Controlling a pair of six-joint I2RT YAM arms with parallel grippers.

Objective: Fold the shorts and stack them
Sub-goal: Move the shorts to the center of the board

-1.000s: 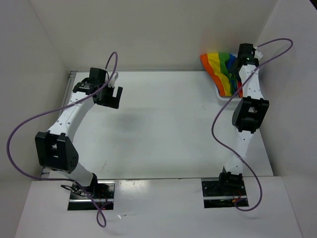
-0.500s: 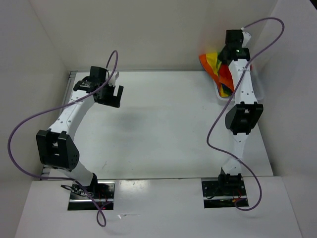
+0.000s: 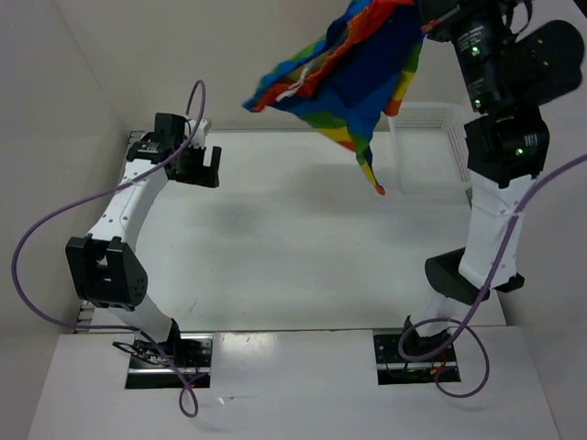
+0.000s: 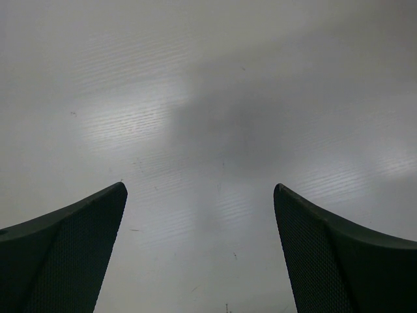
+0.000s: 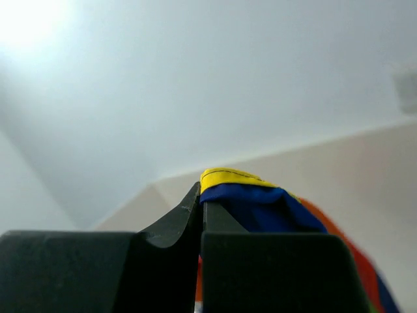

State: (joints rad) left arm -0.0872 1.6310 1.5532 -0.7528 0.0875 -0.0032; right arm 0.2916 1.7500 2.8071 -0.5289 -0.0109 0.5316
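The rainbow-striped shorts (image 3: 353, 69) hang in the air over the back of the table, spread leftward with a corner dangling down. My right gripper (image 3: 424, 20) is raised high at the top right and is shut on an edge of them. In the right wrist view the closed fingertips (image 5: 201, 202) pinch a blue and yellow fold of the shorts (image 5: 260, 202). My left gripper (image 3: 204, 170) hovers over the table's back left, open and holding nothing. The left wrist view shows the left gripper (image 4: 200, 195) with its fingers wide apart above bare table.
A white mesh basket (image 3: 431, 137) stands at the table's back right corner, below the lifted shorts. White walls enclose the table on the left, back and right. Purple cables loop off both arms.
My right gripper shut on the shorts in the basket and lifted them high out of it, up and toward the camera. The left arm shifted only slightly.
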